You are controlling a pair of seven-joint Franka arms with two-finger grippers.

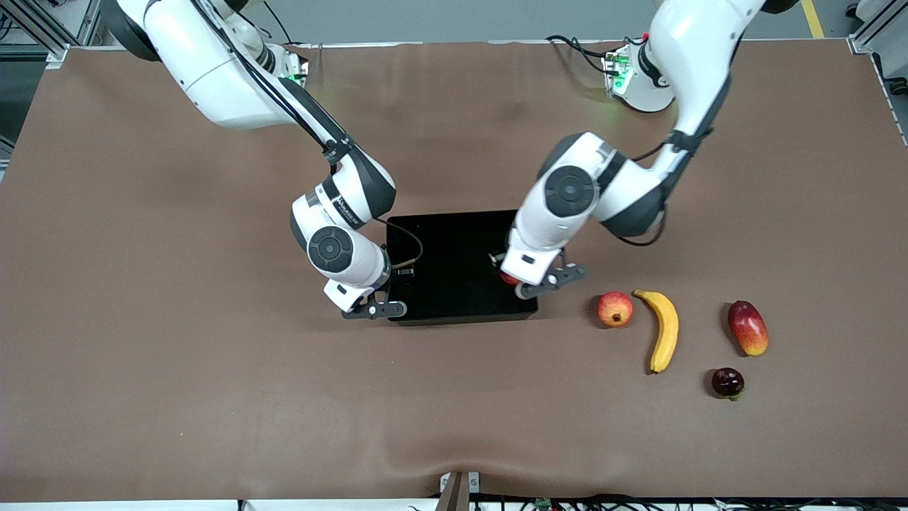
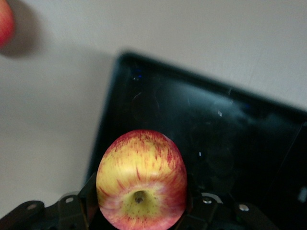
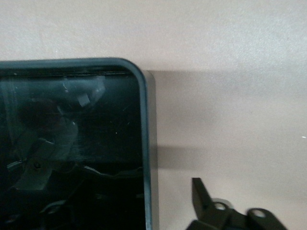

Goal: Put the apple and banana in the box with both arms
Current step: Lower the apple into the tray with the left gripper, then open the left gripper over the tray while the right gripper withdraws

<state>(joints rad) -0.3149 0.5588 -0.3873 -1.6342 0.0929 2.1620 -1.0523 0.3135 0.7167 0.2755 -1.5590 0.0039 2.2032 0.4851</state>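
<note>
Brown tabletop: left gripper [image 1: 512, 279] clamps firm, smooth red-yellow streaked apple [image 2: 141, 179] by its sides over glossy black tray [image 1: 454, 248]; right gripper [image 1: 374, 310] open beside it.

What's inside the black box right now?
The box shows only its shiny black floor, no fruit lying in it. The left gripper holds the apple just above one corner. The arms cover parts of the floor, so those spots stay unseen.

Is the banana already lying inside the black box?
No, the banana lies on the table outside the box, toward the left arm's end, beside a red-orange round fruit.
</note>
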